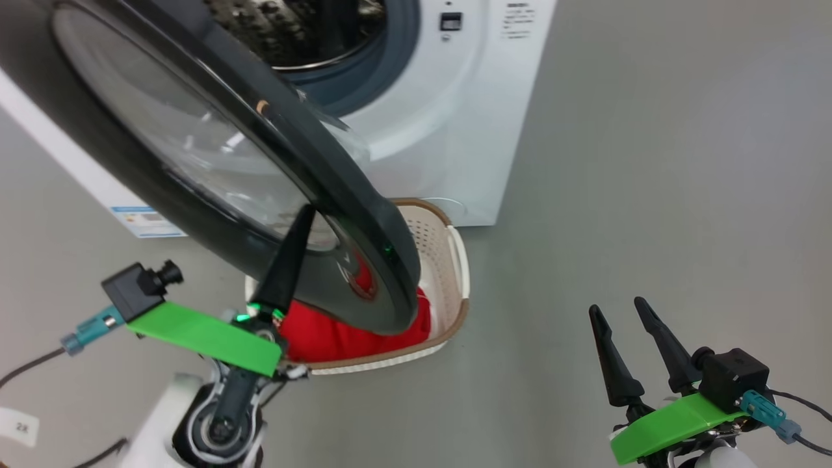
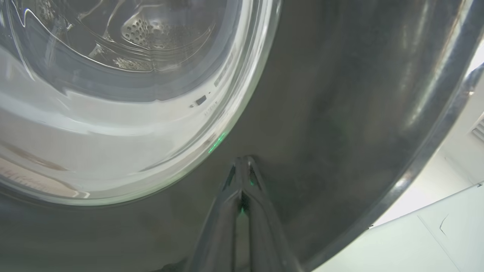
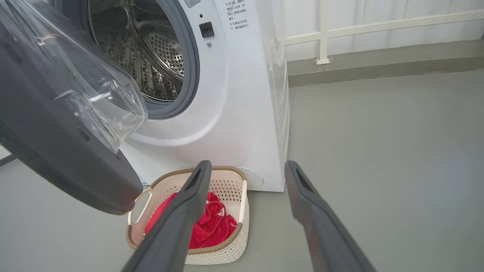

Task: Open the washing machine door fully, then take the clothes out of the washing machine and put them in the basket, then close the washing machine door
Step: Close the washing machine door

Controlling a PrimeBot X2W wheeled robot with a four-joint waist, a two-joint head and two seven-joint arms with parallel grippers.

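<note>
The washing machine door (image 1: 364, 214) stands swung out from the white washing machine (image 1: 442, 130), its black rim hanging over the basket (image 1: 455, 260). My left gripper (image 1: 307, 211) is shut, and its tips (image 2: 244, 158) rest against the door's black rim (image 2: 340, 113) beside the glass window (image 2: 113, 94). Red clothes (image 1: 338, 338) lie in the basket, partly hidden by the door. My right gripper (image 1: 616, 304) is open and holds nothing, off to the right above the floor. In the right wrist view, the right gripper (image 3: 247, 166) points at the basket (image 3: 227, 241) with the clothes (image 3: 211, 226). The steel drum (image 3: 151, 56) looks bare where visible.
Grey floor (image 1: 650, 195) stretches to the right of the machine. A white railing and a low kerb (image 3: 378, 22) run behind it. A blue label sticker (image 1: 146, 221) sits low on the machine's front, and a cable (image 1: 26, 367) trails at my lower left.
</note>
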